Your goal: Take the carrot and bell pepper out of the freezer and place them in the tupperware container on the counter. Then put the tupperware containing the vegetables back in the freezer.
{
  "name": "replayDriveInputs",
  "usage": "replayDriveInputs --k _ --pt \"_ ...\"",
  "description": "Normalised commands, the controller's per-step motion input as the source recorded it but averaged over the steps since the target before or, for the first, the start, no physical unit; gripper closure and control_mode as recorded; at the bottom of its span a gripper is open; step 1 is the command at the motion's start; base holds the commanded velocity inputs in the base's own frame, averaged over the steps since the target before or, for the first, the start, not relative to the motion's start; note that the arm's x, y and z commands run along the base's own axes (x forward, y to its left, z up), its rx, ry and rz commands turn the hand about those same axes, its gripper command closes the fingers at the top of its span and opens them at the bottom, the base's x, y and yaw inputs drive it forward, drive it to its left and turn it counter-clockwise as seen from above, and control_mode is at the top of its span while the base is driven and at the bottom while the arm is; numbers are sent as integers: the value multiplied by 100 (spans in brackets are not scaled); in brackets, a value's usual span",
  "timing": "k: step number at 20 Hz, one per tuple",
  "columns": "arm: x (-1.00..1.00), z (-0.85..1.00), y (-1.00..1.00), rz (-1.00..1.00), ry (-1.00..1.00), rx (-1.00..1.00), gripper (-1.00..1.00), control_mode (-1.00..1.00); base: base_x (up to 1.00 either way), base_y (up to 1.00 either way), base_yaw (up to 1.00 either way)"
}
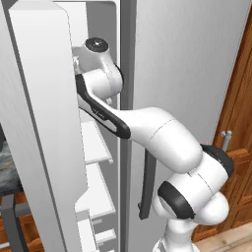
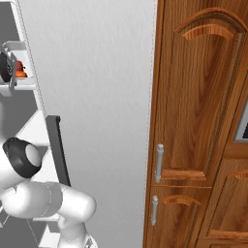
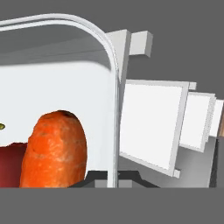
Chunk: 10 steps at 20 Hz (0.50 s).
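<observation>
In the hand view the orange carrot [image 3: 54, 151] stands inside the light-grey tupperware container [image 3: 111, 65], with the dark-red bell pepper [image 3: 11, 164] beside it at the lower left. My gripper [image 3: 114, 178] is shut on the container's rim, the wall running between the fingertips. From the right base view the container [image 2: 22, 80] sits high at the left inside the freezer [image 2: 29, 126], the bell pepper [image 2: 19, 65] and carrot [image 2: 21, 74] showing in it. My arm [image 1: 147, 130] reaches in past the open freezer door [image 1: 44, 123].
White freezer shelves [image 1: 96, 142] lie below my hand, and in the hand view they show beside the container. The shut fridge door [image 2: 97, 97] carries a dark grey handle [image 2: 58, 150]. Wooden cabinets [image 2: 203, 121] stand to the right. A strip of marbled counter [image 1: 6, 167] shows far left.
</observation>
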Motion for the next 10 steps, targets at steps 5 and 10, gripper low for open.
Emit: replayDriveInputs --k 5,10 --pt "37 -13 14 -9 0 0 100 -100 0 0 0" --pt "38 -8 14 -8 0 0 100 -100 0 0 0"
